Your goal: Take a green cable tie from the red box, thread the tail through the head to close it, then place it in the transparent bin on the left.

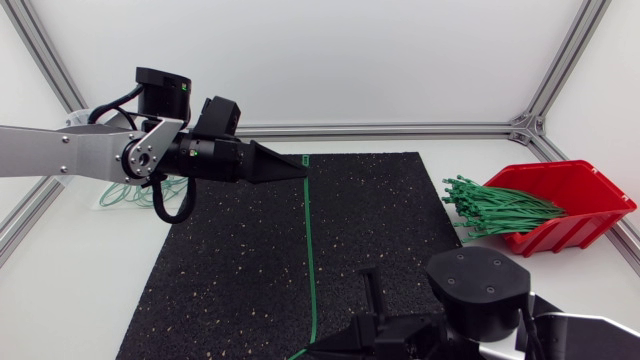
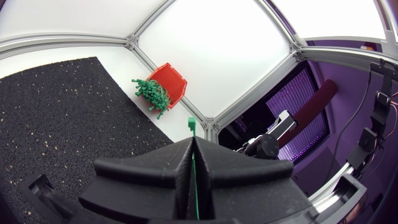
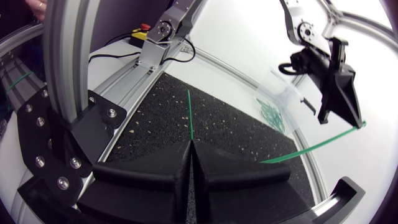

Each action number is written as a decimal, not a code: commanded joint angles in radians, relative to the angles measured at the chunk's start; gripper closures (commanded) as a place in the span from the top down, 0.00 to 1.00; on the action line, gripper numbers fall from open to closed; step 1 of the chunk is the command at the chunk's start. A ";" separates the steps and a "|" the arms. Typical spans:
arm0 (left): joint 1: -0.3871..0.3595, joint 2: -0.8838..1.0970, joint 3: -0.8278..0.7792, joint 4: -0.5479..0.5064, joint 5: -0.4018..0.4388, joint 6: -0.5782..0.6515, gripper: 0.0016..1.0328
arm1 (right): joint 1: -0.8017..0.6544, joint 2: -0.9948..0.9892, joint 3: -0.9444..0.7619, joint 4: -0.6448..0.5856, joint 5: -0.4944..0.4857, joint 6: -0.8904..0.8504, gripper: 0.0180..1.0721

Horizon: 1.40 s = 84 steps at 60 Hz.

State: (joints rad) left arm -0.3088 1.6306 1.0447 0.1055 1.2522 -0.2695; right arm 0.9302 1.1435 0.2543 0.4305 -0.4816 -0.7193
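Observation:
One long green cable tie (image 1: 309, 260) is stretched over the black mat between my two grippers. My left gripper (image 1: 300, 168) is shut on its head end, and the small square head (image 2: 191, 124) pokes out past the fingertips. At the mat's near edge my right gripper (image 1: 318, 348) is shut on the tail end, and the thin tail (image 3: 189, 115) sticks out ahead of that gripper (image 3: 191, 148). The red box (image 1: 560, 205) at the right holds a bundle of green ties (image 1: 495, 207). The transparent bin (image 1: 122, 192) lies at the left, partly hidden behind my left arm.
The black rubber mat (image 1: 230, 270) covers the middle of the white table. Several closed green ties (image 3: 270, 114) lie in the transparent bin. Aluminium frame posts (image 1: 545, 85) stand at the table's corners and edges.

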 commanded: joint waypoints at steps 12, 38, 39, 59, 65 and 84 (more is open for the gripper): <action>-0.004 -0.002 0.006 0.019 -0.002 -0.019 0.03 | 0.013 -0.116 0.115 -0.263 0.006 0.281 0.05; -0.021 -0.034 -0.023 0.033 -0.002 -0.008 0.03 | 0.039 -0.226 0.295 -0.492 -0.080 0.728 0.05; -0.024 -0.038 -0.028 0.034 -0.002 -0.008 0.03 | 0.038 -0.226 0.306 -0.498 -0.092 0.756 0.05; -0.101 -0.201 -0.152 0.114 -0.096 -0.016 0.03 | -0.106 -0.218 0.462 -0.619 -0.348 1.212 0.05; -0.131 -0.261 -0.195 0.145 -0.137 -0.034 0.03 | -0.143 -0.218 0.490 -0.624 -0.403 1.339 0.05; -0.154 -0.353 -0.278 0.316 -0.178 -0.183 0.03 | -0.137 -0.195 0.616 -0.644 -0.445 1.709 0.05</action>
State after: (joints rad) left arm -0.4515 1.3090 0.7982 0.4007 1.0832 -0.4107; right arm 0.7898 0.9276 0.8165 -0.2043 -0.9127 0.8524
